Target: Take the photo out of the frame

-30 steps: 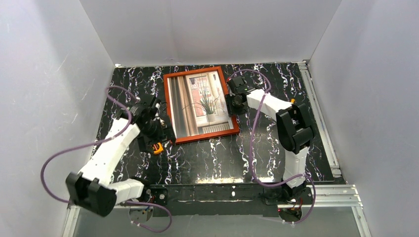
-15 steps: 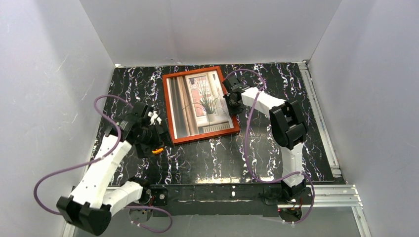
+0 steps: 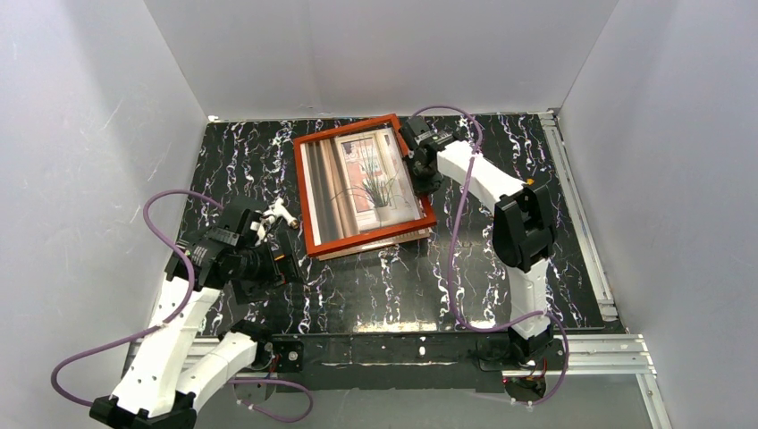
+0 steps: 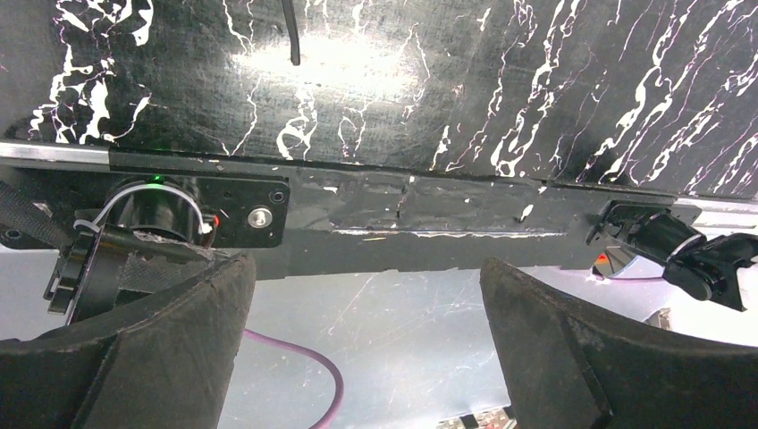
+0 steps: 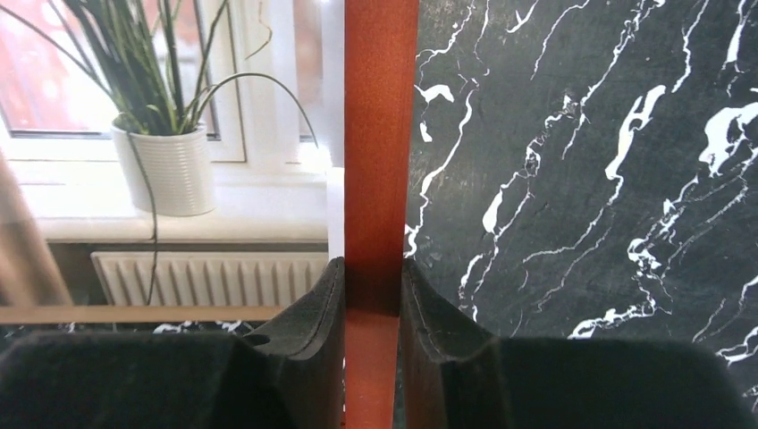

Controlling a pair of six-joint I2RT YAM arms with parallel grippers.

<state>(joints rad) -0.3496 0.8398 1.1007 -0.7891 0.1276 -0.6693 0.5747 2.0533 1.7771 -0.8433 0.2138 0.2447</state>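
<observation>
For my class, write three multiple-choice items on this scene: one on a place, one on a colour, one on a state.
1. Where do the right fingers grip the frame? A its left rail; B its right rail; C its near rail.
2. What colour is the frame? A white; B blue; C red-brown.
3. How are the left fingers? A open, empty; B shut on the frame; C shut, empty.
Key: B, the fingers pinch the rail at the frame's right edge; C, the wood shows red-brown; A, they stand wide apart with nothing between.
</observation>
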